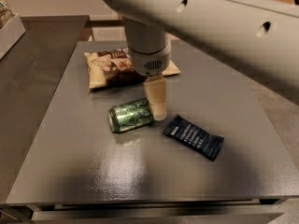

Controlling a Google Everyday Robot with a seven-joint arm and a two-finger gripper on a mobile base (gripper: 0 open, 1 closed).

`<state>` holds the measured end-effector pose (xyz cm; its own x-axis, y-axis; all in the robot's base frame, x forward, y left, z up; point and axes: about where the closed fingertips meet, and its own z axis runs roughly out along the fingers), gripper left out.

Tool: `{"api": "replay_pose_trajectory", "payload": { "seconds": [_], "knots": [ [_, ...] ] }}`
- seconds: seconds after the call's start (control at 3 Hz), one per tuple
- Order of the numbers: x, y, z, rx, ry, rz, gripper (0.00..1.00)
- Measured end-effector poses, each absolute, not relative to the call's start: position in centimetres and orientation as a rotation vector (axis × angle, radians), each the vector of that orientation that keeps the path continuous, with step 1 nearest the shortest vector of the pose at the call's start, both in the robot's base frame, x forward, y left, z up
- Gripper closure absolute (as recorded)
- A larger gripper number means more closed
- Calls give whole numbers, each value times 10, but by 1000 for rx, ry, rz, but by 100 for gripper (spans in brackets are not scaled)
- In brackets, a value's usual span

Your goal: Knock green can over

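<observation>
The green can (130,116) lies on its side on the grey table (84,171), near the middle, with its silver end facing left. My gripper (158,107) hangs straight down from the big white arm. Its cream tip touches or nearly touches the can's right end. The can is not held. The dark blue wrapper (194,136) lies flat just right of the can and the gripper.
A tan and brown snack bag (108,67) lies behind the can, partly under my arm. A second dark counter (32,64) adjoins the table on the left, with a white box (9,29) on it. The table's front edge is near the bottom of the view.
</observation>
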<state>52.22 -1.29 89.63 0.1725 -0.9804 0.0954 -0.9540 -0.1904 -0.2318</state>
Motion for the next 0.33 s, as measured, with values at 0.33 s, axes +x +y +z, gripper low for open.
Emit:
{"api": "replay_pose_trajectory", "payload": {
  "seconds": [0.33],
  "knots": [
    [522, -13, 896, -2312, 1918, -338, 0]
  ]
}}
